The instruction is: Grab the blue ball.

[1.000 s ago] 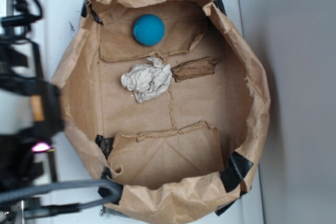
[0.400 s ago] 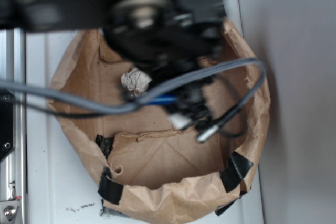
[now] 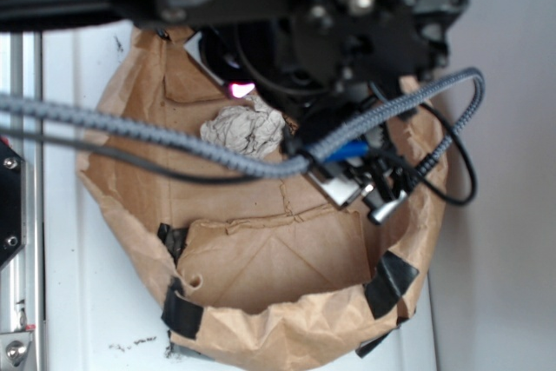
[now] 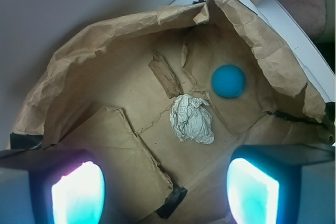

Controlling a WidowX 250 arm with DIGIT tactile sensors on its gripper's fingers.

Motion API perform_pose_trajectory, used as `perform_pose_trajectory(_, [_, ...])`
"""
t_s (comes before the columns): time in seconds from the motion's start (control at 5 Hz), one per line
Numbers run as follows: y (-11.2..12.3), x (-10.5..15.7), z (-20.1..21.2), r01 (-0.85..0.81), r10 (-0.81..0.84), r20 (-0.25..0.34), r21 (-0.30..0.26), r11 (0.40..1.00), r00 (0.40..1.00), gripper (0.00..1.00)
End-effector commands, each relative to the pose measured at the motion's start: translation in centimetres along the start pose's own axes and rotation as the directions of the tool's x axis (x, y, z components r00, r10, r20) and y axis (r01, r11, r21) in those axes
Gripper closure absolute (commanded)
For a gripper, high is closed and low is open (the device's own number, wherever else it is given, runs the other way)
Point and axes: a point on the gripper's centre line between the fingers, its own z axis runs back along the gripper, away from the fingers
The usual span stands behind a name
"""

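White table (image 3: 69,301) and a grey wall are the background, and on the table stands a low brown paper bag (image 4: 73,82) with its mouth rolled open, black tape at the corners. I look down into it from above.

Nearest to me are my own fingers (image 4: 79,192), two glowing pads at the bottom of the wrist view. They stand wide apart and hold nothing; between them I see only the bag floor and one folded flap. My gripper (image 4: 165,195) touches no object.

A little beyond the gap, about in the middle between my fingers, lies the paper wad (image 4: 192,119). Just past it, toward my left finger, is a torn strip of cardboard (image 4: 165,74).

Farther still, beyond my right finger, the ball (image 4: 228,81) rests alone on the bag floor near the far wall, apart from the wad. In the exterior view my arm hides it.

I judge that I am in the approach step, above the bag and not yet lowered. The next move should carry me forward and to the right until the ball is between the pads, then down, keeping clear of the wad and the bag wall.
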Motion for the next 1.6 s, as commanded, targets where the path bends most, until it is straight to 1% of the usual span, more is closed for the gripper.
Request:
perform_pose_trajectory(0.0, [1.4,0.9,-1.7,-0.235,0.235,-0.022,-0.07,0.969,0.972,0.0])
perform_pose_trajectory(0.2, [1.6,0.9,-4.4,-0.394,0.393,-0.033,-0.062,0.917,0.919,0.0])
perform_pose_trajectory(0.4, [2.5,1.0,-6.1,-0.454,0.454,-0.005,0.007,0.891,0.891,0.0])
perform_pose_trajectory(0.6, [3.5,2.7,-7.8,-0.507,0.509,-0.011,0.058,0.86,0.861,0.0])
perform_pose_trajectory(1.4, [3.5,2.7,-7.8,-0.507,0.509,-0.011,0.058,0.86,0.861,0.0])
